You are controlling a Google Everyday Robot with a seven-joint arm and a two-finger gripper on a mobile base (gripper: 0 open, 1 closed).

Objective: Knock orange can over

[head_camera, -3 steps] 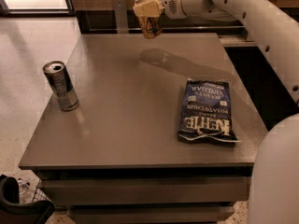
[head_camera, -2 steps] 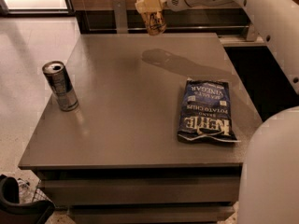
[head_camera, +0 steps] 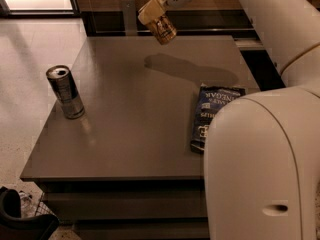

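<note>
The orange can, small and golden with dark lettering, hangs tilted in the air above the far middle of the grey table. My gripper reaches in from the upper right and is shut on the can's upper part. The can touches nothing below it, and its shadow lies on the tabletop under it.
A taller slim silver-and-dark can stands upright near the table's left edge. A dark blue chip bag lies flat at the right, partly hidden by my white arm housing. A black object sits on the floor at bottom left.
The gripper and the orange can have barely moved from their place, but the can tilts more. My white arm housing has swung left and now covers part of the chip bag.
</note>
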